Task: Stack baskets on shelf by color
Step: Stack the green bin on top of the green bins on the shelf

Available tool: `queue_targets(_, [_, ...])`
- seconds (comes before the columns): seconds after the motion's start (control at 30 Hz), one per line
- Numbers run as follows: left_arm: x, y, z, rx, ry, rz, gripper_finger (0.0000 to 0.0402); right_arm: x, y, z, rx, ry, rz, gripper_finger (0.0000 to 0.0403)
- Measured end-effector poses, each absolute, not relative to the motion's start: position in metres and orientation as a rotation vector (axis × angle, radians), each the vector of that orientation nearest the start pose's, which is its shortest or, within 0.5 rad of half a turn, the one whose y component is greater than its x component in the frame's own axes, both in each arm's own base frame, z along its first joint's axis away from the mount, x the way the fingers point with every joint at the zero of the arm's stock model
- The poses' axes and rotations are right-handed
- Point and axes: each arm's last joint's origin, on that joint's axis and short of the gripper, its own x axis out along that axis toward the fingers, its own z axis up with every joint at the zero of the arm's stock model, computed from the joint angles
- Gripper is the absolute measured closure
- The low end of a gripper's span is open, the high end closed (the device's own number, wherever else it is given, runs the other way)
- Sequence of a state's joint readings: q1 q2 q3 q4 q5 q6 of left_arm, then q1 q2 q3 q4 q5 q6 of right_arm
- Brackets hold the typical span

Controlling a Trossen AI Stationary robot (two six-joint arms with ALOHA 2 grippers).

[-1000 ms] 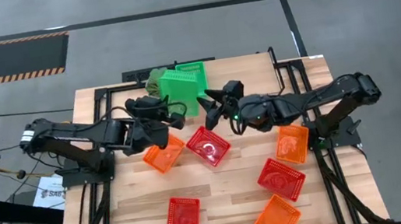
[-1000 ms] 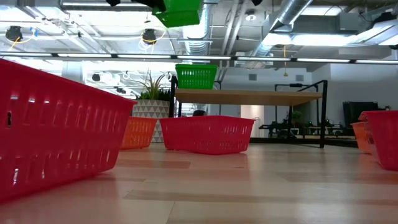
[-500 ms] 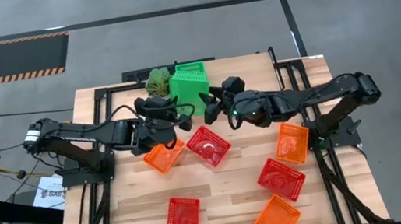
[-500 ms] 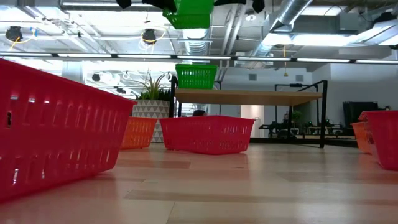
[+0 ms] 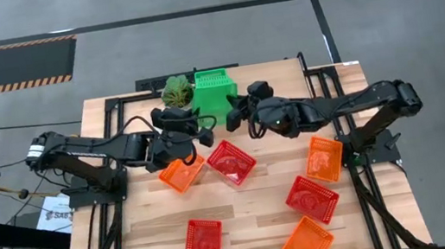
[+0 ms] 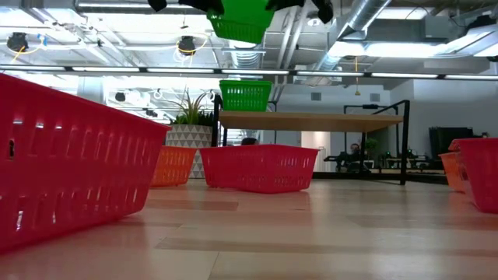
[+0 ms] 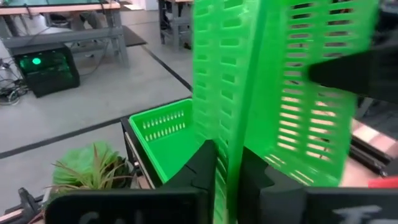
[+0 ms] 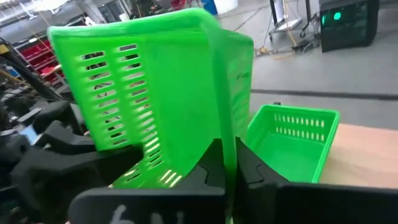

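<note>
Both arms carry one green basket (image 5: 217, 101) above the shelf's (image 6: 311, 120) left end. The left gripper (image 7: 227, 163) and the right gripper (image 8: 227, 163) each pinch a basket wall. The basket should be levelled and lowered squarely into the green basket on the shelf (image 6: 245, 95).

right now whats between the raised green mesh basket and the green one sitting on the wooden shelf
Nothing: in the low view, bare air separates the held green basket from the shelf's green basket. Left gripper and right gripper clamp its walls.
</note>
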State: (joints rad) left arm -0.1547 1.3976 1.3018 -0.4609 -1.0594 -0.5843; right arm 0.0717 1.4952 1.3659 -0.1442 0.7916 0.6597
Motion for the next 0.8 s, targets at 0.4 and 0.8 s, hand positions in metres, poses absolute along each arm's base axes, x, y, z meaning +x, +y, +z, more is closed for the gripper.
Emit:
queue_targets(0.4, [0.271,-0.025,0.381,-0.115,0.289,0.691,0.0161,0.328,-0.023,0.392,0.653,0.086,-0.669,0.04])
queue_targets(0.8, [0.202,-0.027,0.43,-0.246,0.111,0.529,0.0125,0.3,-0.112,0.435,0.797,0.153,-0.602,0.04])
